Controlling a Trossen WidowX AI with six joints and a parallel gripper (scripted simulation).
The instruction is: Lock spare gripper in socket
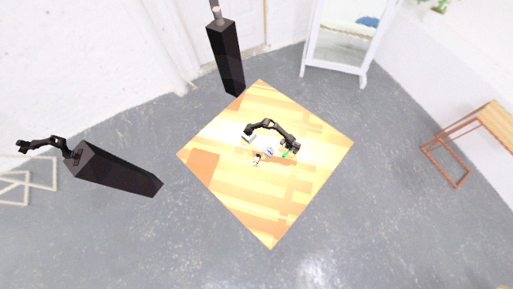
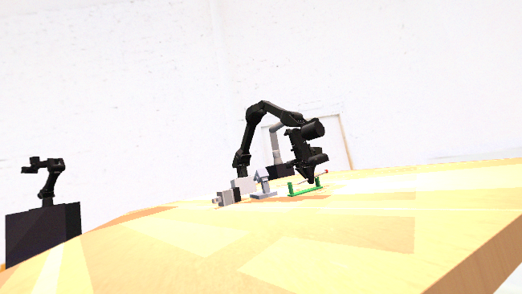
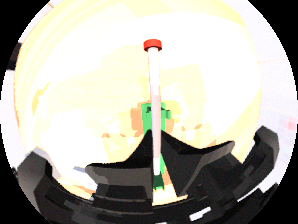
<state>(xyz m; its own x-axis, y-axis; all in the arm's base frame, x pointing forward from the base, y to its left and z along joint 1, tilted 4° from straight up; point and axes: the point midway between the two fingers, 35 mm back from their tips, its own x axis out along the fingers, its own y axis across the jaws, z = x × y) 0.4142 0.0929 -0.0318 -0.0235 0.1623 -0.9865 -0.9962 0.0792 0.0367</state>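
The lock pin (image 2: 321, 173) (image 3: 154, 75), a thin white rod with a red head, is above a green two-post rack (image 1: 285, 154) (image 2: 303, 192) (image 3: 147, 120). My gripper (image 2: 311, 181) (image 3: 156, 135) is shut on the pin's shaft, with the red head beyond the fingers. In the exterior view the shaft looks slightly above the rack's far post; contact there is unclear. The grey mount (image 1: 268, 152) (image 2: 265, 188) stands beside the rack; no pin shows in its socket. The spare gripper (image 1: 256, 159) (image 2: 227, 198), light grey and black, lies on the table on the mount's other side.
The wooden table (image 1: 252, 201) (image 2: 341, 249) carries everything. My arm's pale base block (image 1: 249, 137) (image 2: 242, 185) is behind the mount and spare gripper. Two dark pedestals (image 1: 230, 59) (image 1: 118, 171) with other arms stand off the table.
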